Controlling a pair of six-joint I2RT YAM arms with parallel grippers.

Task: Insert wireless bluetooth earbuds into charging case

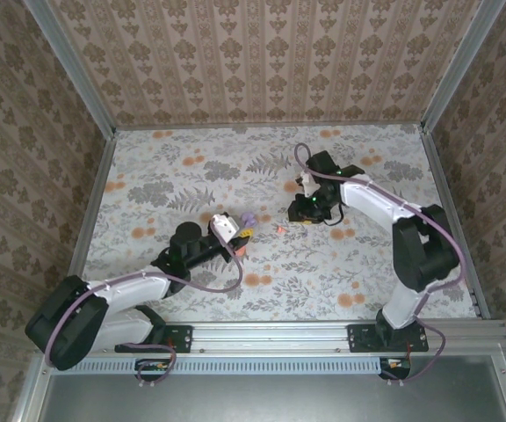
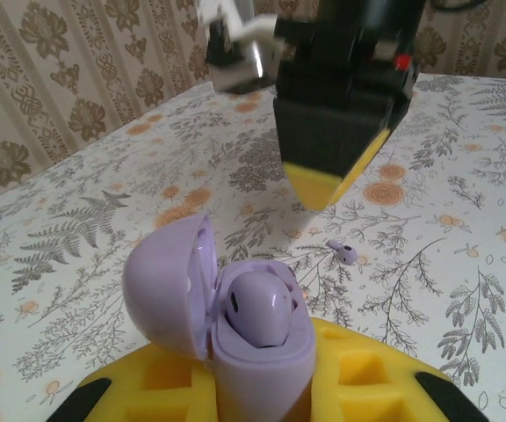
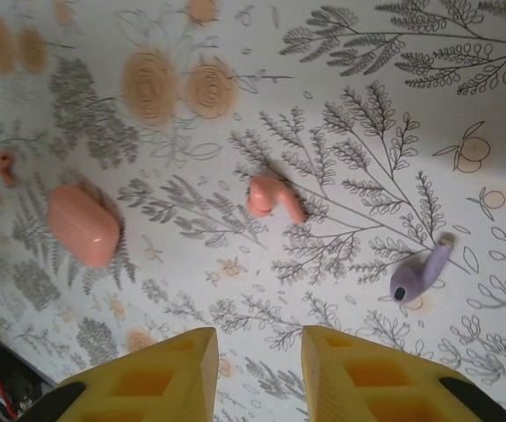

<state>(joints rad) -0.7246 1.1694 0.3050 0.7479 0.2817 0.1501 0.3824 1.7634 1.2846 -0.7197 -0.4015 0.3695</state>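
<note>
Hanging over the floral tabletop (image 3: 464, 79), the right end effector (image 3: 257, 345) is released, fingers apart. The left end effector (image 2: 262, 396) is clenched on an open purple case (image 2: 235, 325). The shut coral case (image 3: 83, 224) lies on the tabletop, with the coral earbuds (image 3: 271, 198) near it and a purple earbud (image 3: 420, 272) further off.

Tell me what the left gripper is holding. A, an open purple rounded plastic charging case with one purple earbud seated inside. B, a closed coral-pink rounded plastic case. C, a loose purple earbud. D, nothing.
A: in the left wrist view the left gripper clamps the purple rounded plastic charging case, its lid swung open and a purple earbud seated inside.
</note>
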